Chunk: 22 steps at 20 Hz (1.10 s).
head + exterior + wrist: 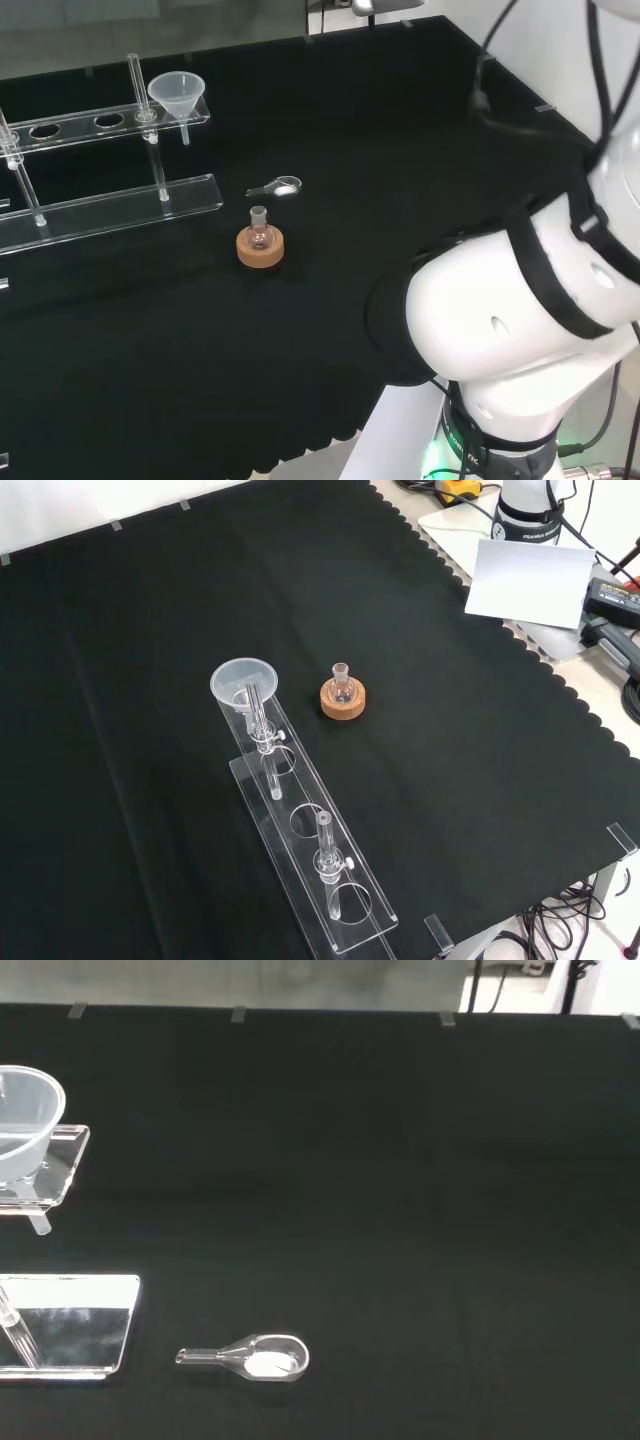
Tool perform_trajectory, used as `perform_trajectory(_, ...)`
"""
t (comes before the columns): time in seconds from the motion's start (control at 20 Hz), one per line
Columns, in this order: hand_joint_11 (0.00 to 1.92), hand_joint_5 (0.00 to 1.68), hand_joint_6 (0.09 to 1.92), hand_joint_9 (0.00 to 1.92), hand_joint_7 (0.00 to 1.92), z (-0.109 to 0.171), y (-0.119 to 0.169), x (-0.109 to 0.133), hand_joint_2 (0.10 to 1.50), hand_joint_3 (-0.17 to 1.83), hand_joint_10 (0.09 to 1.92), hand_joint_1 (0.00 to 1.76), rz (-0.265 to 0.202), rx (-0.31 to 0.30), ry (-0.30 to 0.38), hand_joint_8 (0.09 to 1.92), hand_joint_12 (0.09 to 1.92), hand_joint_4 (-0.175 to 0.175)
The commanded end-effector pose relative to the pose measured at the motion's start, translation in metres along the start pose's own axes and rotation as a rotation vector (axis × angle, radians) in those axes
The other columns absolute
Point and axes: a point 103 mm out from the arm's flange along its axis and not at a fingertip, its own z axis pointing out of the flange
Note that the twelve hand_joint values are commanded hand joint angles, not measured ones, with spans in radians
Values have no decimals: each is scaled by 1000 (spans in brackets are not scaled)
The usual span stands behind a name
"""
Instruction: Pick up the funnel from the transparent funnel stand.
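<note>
— Funnel (178, 95)?
— Seated in the end hole of the transparent funnel stand (110, 205), at the right end of the upper shelf in the head view. Clear, wide mouth up, stem hanging down through the shelf. In the front view, same funnel (244, 681) at the far end of the stand (330, 910), which runs toward the camera. Untouched, upright.

— And the stand itself?
— Two clear shelves joined by clear posts (upper one drilled with round holes, lower one a plain slab). Other holes along the upper shelf look unfilled. In the wrist view, funnel rim (22, 1120) and a corner of the stand (70, 1330) sit at the frame's edge.

— Nearby ware?
— Small round-bottom flask (260, 234) on a cork ring (260, 250), just beside the stand's funnel end; seen in the front view too, flask (342, 685) on its ring (343, 702), to the right of the funnel. Between flask and funnel in the head view, a small clear spoon-like scoop (277, 186) lying flat on the cloth, something white in its bowl; clearer in the wrist view (255, 1357).

— Table?
— Covered in black cloth (380, 150), scalloped along the near edge in the head view.

— Hand?
— Cannot tell its state. Big white arm link (520, 310) at the head view's lower right, well apart from the funnel.
</note>
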Motion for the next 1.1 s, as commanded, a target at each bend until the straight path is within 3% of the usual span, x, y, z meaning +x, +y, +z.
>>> perform_trajectory(0.05, 61, 151, 87, 122, 38, 18, 71, 26, 1005, 322, 675, 150, -77, 30, -8, 346, 1392, 17)
perform_trajectory(0.55, 72, 221, 87, 172, 40, 42, 96, 74, 905, 240, 721, 360, -114, 105, -49, 558, 1411, -30)
perform_trajectory(0.75, 101, 233, 87, 180, 29, 51, 100, 95, 865, 219, 725, 468, -137, 131, -77, 579, 1419, -36)
perform_trajectory(1.1, 158, 205, 87, 169, 1, 73, 105, 122, 829, 204, 738, 510, -172, 209, -85, 558, 1462, -40)
